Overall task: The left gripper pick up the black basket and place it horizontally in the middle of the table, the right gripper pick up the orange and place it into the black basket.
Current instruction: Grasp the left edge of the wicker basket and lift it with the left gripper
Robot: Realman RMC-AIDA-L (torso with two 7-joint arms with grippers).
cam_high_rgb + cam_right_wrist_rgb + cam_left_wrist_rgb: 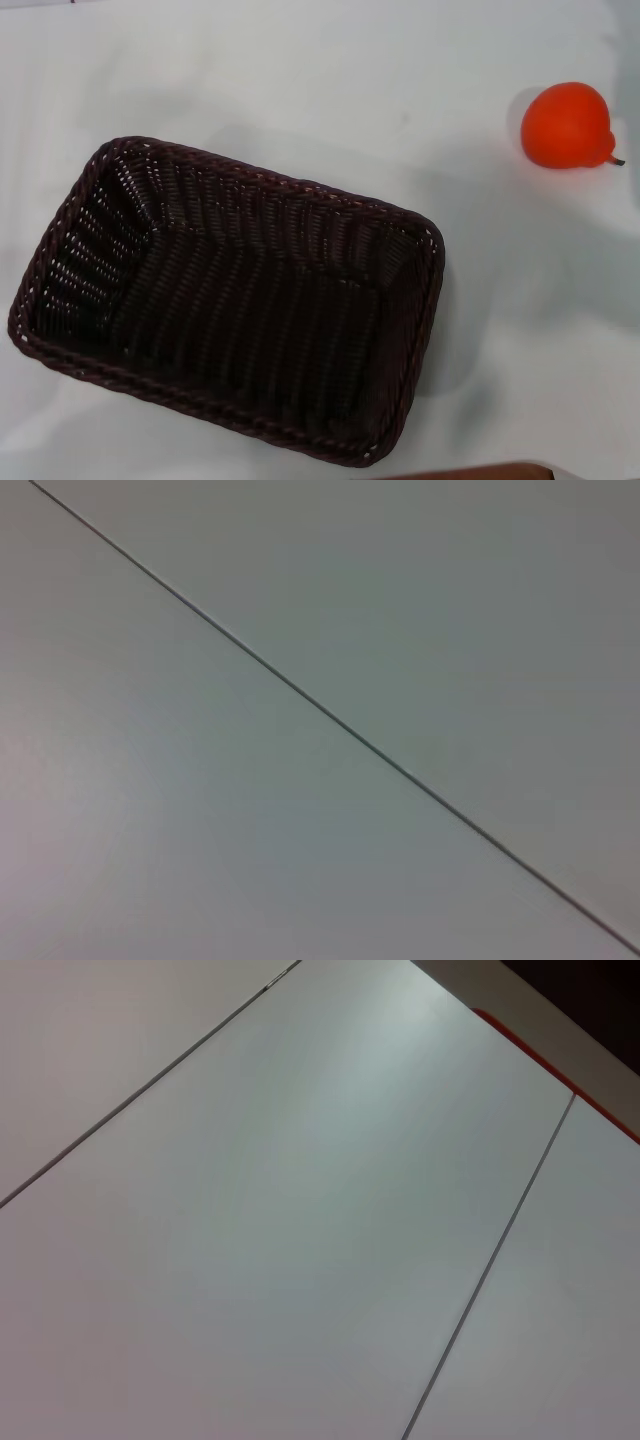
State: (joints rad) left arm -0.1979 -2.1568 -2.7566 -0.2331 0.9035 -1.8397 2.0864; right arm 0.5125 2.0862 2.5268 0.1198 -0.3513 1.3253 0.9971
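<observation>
The black basket (pixel 230 300) lies on the white table (pixel 330 80) in the head view, left of centre and near the front edge. It is turned a little askew, its long side running from upper left to lower right, and it holds nothing. The orange (pixel 567 125) rests on the table at the far right, well apart from the basket, its small dark stem pointing right. Neither gripper shows in any view. The two wrist views show white panels with thin dark seams.
A brown strip (pixel 470 472) shows at the bottom edge of the head view, just right of the basket's near corner. In the left wrist view a red-orange edge (pixel 560 1075) borders the white panels, with a dark area beyond it.
</observation>
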